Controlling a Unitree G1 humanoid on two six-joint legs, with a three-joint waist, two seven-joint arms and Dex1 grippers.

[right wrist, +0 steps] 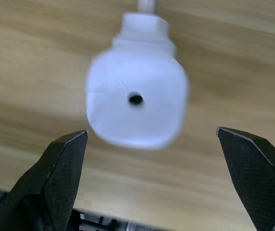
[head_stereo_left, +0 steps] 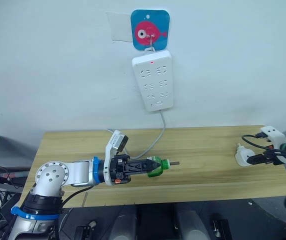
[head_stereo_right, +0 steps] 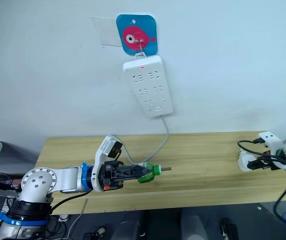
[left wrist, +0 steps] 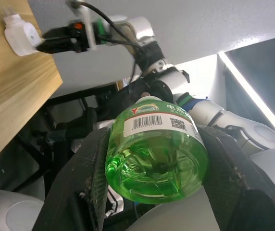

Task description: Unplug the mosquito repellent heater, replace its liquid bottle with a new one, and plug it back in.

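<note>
I see a wooden table [head_stereo_left: 208, 145] against a white wall, power strip [head_stereo_left: 153, 80] hanging above. My left gripper [head_stereo_left: 150, 166] clamps the green bottle [left wrist: 156, 154] over the front edge; my right gripper [right wrist: 161, 168], wide apart, faces the mosquito repellent heater [right wrist: 136, 103] near the right edge.

Green bottle [left wrist: 156, 159] label — barcode, QR code; brand print perhaps illegible.

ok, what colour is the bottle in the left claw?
Clear green bottle, white barcode label; best seen in the left wrist view.
</note>
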